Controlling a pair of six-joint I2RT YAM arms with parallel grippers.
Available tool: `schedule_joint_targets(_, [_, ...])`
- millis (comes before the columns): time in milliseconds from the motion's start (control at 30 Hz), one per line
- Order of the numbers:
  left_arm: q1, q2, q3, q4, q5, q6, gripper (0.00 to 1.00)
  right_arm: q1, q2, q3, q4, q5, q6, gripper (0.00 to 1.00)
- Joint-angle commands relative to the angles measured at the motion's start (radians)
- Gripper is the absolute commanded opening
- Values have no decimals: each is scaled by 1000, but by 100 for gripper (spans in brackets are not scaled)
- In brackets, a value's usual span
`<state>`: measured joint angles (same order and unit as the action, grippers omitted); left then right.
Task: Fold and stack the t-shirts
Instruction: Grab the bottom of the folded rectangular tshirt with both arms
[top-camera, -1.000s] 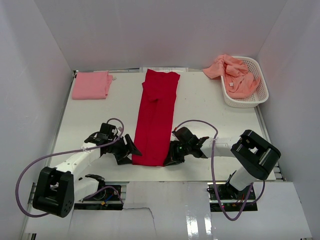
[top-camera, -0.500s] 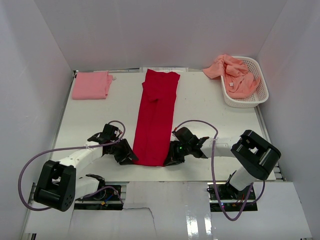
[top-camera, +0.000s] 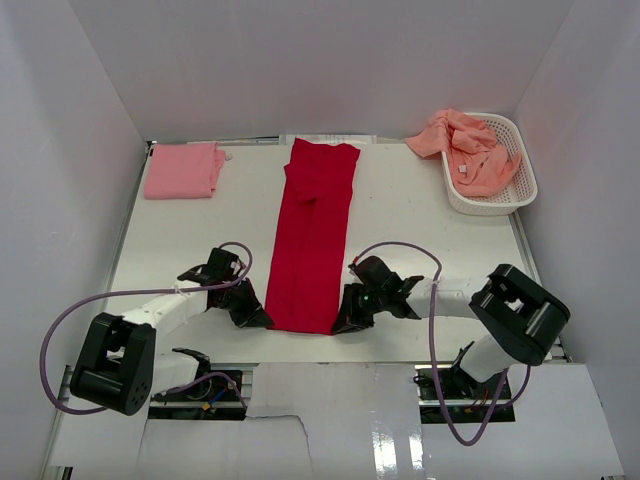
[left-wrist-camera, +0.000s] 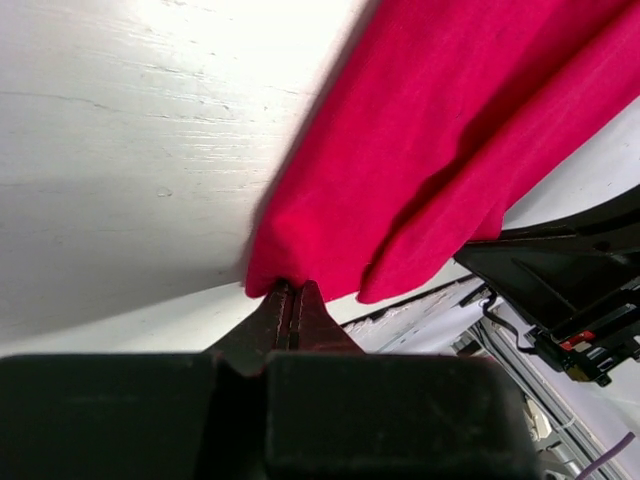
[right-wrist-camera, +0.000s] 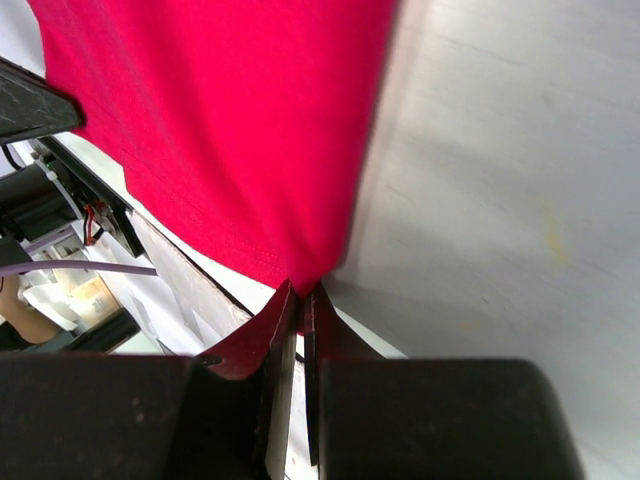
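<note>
The left gripper is pinched tight on the near left corner of the red t-shirt. The right gripper is clamped the same way on the near right corner. From between the two, the shirt runs away as a long narrow strip, flat on the table. Far beyond the left gripper, out to its left, lies a folded pink t-shirt. Far beyond the right gripper, out to its right, salmon t-shirts, perhaps two, spill over a white basket.

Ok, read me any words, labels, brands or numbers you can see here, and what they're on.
None can be read: the red t-shirt, the folded pink t-shirt, the salmon-orange t-shirts and the white latticed basket all look plain, with no print or number visible, only a small white label on the salmon-orange cloth, too small to read.
</note>
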<state>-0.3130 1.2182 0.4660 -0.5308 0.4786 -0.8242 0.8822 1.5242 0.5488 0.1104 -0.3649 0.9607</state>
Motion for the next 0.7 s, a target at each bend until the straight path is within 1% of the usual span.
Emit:
schedule_joint_targets(0, [-24,-14,-9,26,28,-9,0,-18,-41,-33,-51,17,-25,8])
schedule_joint_targets(167, [-57,-9,-43,81,55,-75,0,-38,-53,-56,-67,-17,-56,8])
schedule_joint_targets(367, [-136,33,-69,158,78,-145,0,-69,-90,-99,-103,-28,-92,8])
schedule_joint_targets(400, [-147,41,-70,160,80,-147,4,-77,-94,-105,-104,-28,-96,8])
schedule_joint_targets(433, [-150,40,-70,160,83,-145,12,-80,-99,-110,-109,-29,-99,8])
schedule_joint_targets(500, [-150,32,-72,155,86,-135,39,-84,-108,-112,-109,-31,-103,8])
schedule_joint_targets(533, [-150,20,-67,131,78,-133,61,-84,-111,-115,-109,-31,-103,8])
schedule_joint_targets(567, [-150,12,-67,123,65,-132,68,-84,-108,-113,-109,-32,-103,8])
schedule_joint_targets(600, [-150,3,-67,123,63,-128,71,-84,-108,-112,-109,-34,-105,8])
schedule_joint_targets(667, [-150,-5,-73,121,54,-131,72,-83,-104,-109,-109,-34,-106,8])
